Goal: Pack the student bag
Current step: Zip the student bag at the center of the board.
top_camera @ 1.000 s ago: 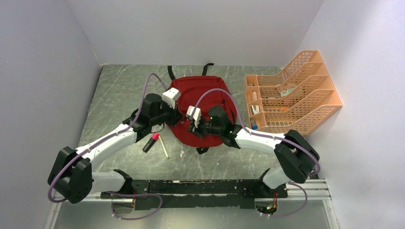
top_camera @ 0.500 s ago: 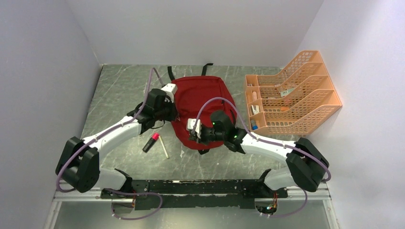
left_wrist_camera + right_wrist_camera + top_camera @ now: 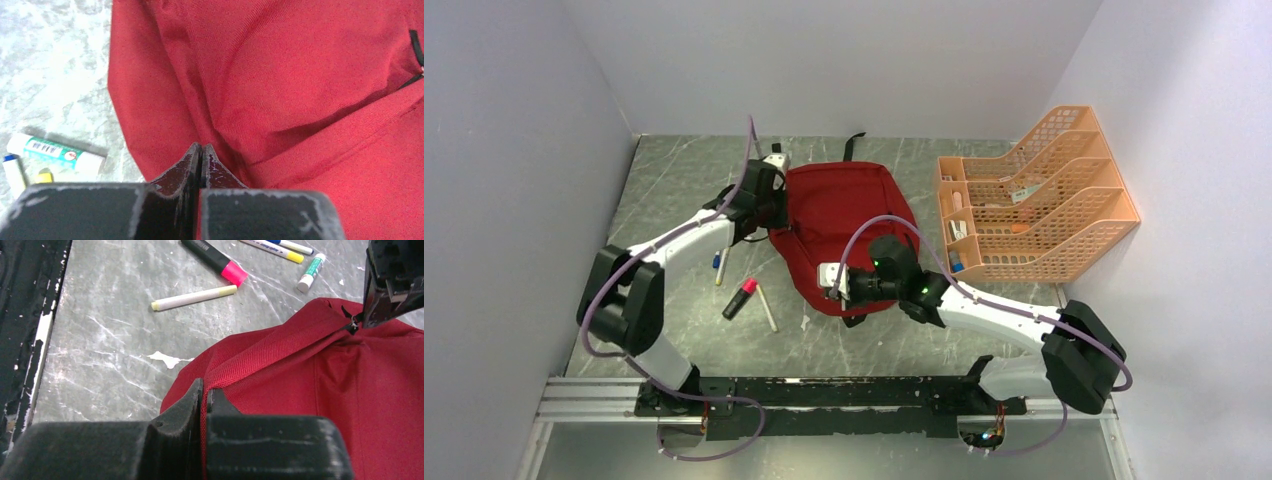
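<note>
The student bag [image 3: 849, 215] is a dark red fabric backpack lying flat mid-table, black straps at its far end. My left gripper [image 3: 774, 210] is at its left edge. In the left wrist view its jaws [image 3: 201, 148] are pressed together over red fabric [image 3: 300, 75], with a red sliver between them. The right wrist view shows it reaching down to a black zipper pull [image 3: 352, 326]. My right gripper [image 3: 827, 290] is at the bag's near edge, shut [image 3: 205, 386] on a red webbing strip [image 3: 270, 357].
A black marker with a pink cap [image 3: 740, 298], a cream pen [image 3: 767, 307] and a white pen [image 3: 721, 265] lie left of the bag. A green-and-white tube [image 3: 55, 152] lies beside them. The orange mesh file organizer [image 3: 1034, 195] stands at the right.
My left gripper has moved toward the far end along the bag's left edge. My right gripper has moved nearer with the bag's edge. The bag now lies flatter and wider.
</note>
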Tool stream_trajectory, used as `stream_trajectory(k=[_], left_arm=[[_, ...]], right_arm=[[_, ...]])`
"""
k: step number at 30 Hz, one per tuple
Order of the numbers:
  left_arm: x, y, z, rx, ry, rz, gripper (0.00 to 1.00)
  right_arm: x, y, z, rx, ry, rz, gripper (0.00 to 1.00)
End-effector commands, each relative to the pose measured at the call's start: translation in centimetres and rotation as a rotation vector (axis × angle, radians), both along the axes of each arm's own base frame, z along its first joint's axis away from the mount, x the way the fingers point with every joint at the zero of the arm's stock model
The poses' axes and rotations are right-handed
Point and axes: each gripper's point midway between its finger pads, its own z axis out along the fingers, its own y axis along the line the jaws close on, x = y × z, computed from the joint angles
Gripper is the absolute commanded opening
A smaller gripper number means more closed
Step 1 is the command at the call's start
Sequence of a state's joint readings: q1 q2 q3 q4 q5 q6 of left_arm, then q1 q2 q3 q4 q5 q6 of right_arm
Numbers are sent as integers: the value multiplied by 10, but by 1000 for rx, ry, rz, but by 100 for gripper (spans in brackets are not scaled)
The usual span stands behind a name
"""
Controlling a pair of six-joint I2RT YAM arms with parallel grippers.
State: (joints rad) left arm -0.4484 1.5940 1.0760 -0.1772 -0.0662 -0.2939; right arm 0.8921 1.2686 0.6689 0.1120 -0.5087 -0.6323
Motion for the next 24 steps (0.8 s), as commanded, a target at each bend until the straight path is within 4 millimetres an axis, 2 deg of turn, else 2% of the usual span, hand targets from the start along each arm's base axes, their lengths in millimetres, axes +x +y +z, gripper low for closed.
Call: stream_trajectory(k=[1,6,10,12,14,16,17,18,24], left_arm=[[58,32,21,52,-120,121,5],[80,35,19,34,-118,125,5],[86,29,24,-26,-116,72,5],[83,27,29,-46,-116,58,13],[74,24,36,-71,-121,37,26],[60,25,40,-93,-131,31,40],[53,26,51,-109,-158,27,47],[47,28,57,-119,-173,28,59],[19,45,74,-192,-198,133,73]], right_arm=[[-44,-2,-7,-23,72,176,0],[-54,-4,-8,-27,103,216,0],[-50,-3,-7,-25,106,190,2],[-46,-1,-3,-10,110,165,11],[-41,3,5,21,107,130,25],[-35,5,14,49,111,85,35],[-30,6,20,66,106,57,39],[-25,6,26,82,103,28,39],[3,7,76,206,122,-180,47]])
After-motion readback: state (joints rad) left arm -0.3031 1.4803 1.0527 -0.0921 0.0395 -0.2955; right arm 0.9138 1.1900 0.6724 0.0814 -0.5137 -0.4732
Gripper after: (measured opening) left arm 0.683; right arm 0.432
